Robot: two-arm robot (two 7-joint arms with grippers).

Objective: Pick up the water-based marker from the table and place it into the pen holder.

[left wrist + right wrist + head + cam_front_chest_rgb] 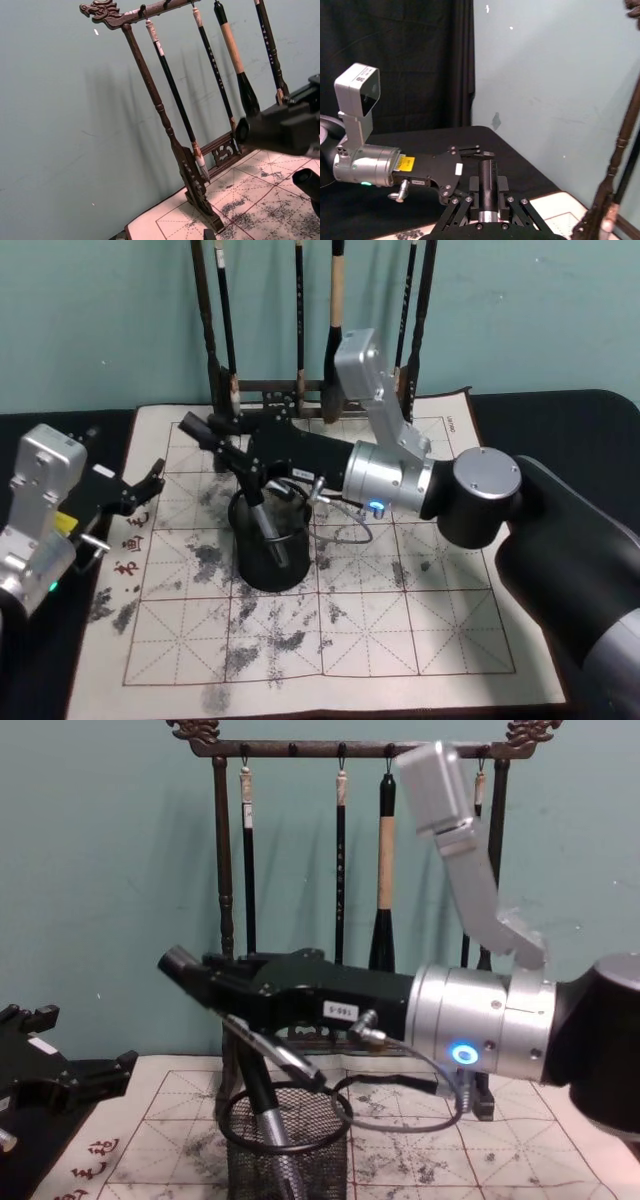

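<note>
One marker (486,187) was clenched in the right gripper (205,430) just above the single pen holder (268,545), which held one pen; the left gripper (150,480), fingers spread, hovered left of it.

Black wire-mesh pen holder (268,552) on a whitish calligraphy mat (400,620) gridded in red, smudged with grey-black ink, red characters at 9 o'clock. Dark brown brush rack (222,870) against a teal wall (100,870). Black tabletop (560,420).
</note>
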